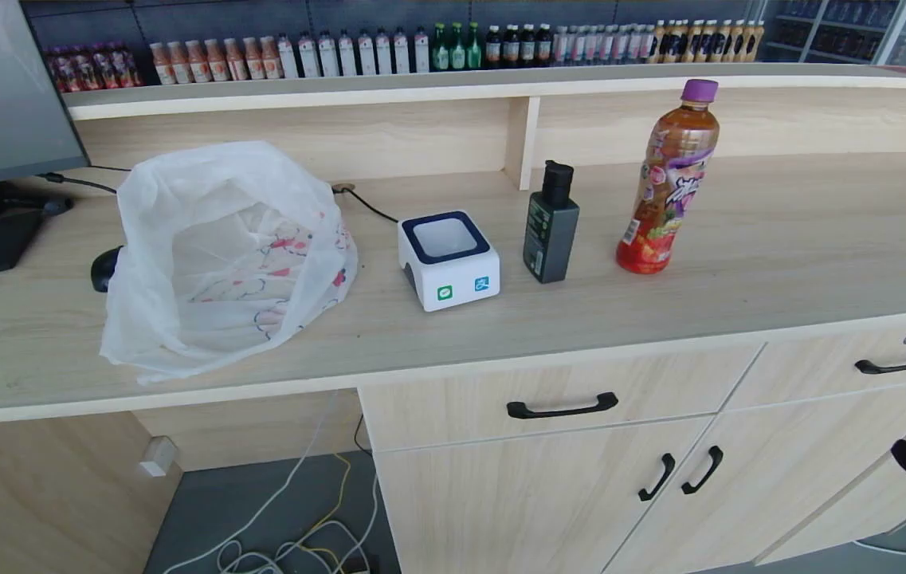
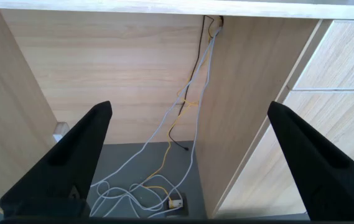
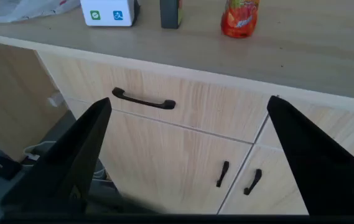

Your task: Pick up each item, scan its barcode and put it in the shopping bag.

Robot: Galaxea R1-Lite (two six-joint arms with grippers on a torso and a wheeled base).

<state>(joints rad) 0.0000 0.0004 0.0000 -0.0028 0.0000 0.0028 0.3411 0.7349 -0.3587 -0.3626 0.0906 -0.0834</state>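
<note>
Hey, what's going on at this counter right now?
Nothing is being handled yet. The drink bottle and the dark bottle stand upright on the counter, right of the scanner; the shopping bag lies open on its left. Both grippers are open and empty, below counter level: the left gripper faces the cables under it, the right gripper faces the drawers.

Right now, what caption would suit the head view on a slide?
Counter with an open bag, a scanner, a dark bottle and a drink bottle, left to right.
</note>
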